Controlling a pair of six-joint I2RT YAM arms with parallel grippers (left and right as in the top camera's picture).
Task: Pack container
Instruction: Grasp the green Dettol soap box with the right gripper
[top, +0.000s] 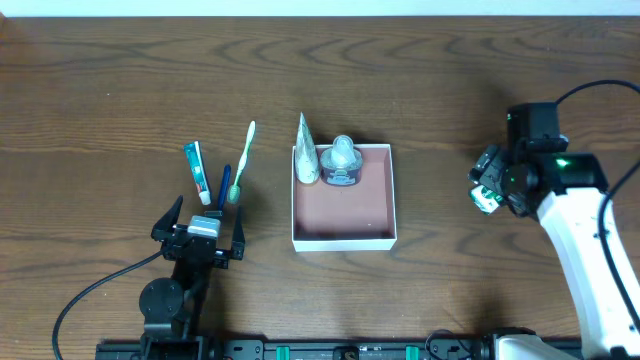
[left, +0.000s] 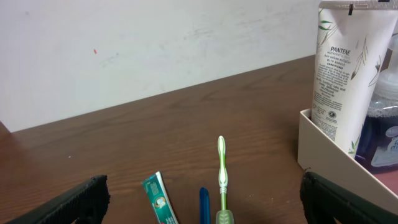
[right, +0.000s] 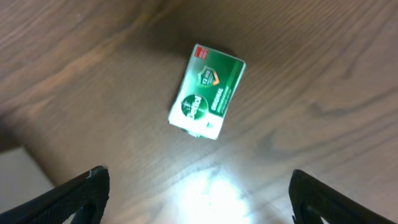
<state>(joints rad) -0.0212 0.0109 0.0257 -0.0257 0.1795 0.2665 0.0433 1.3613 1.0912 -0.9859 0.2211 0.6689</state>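
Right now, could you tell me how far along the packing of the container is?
Done: the Pantene tube and a blue jar sit in the container. In hand: nothing; the left gripper and right gripper are open, the right hanging over a green box. Left: that box, plus the toothpaste tube, green toothbrush and a blue item on the table.

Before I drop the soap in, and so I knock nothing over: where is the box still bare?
The box floor is bare along its near wall and right wall. The far left part is crowded: the white tube and the blue jar stand there. The table between box and soap is bare too.
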